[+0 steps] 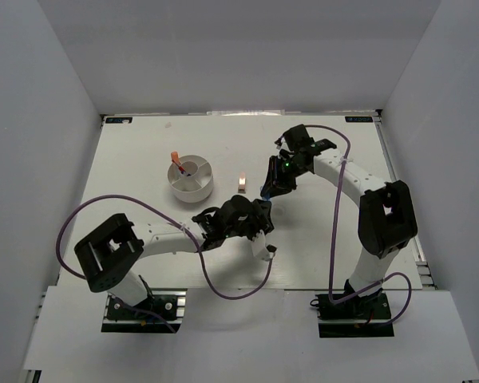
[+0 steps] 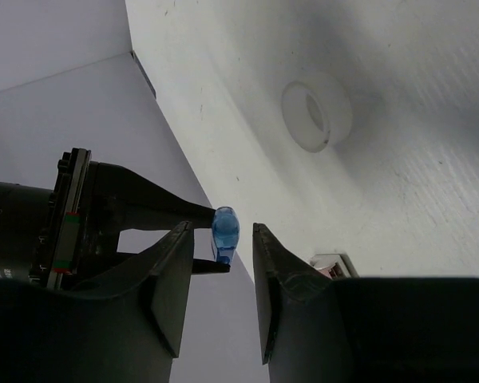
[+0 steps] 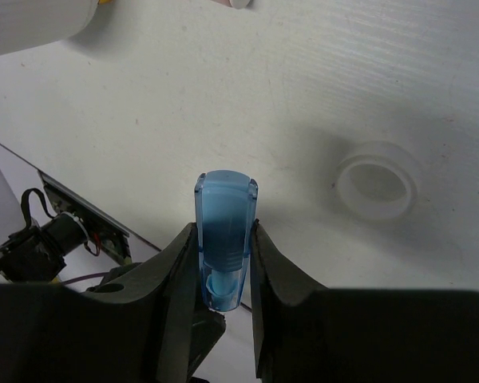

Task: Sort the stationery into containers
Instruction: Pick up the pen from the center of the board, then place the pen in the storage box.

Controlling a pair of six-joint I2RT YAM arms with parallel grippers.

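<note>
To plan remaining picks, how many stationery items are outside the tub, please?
3: tan clip right of the tub, white ring on the table, blue cap in the right gripper; more may be hidden.

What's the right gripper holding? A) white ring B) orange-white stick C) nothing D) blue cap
D: in the right wrist view, the right gripper pinches the blue cap between its two fingers, while the white ring lies loose off to the side.
</note>
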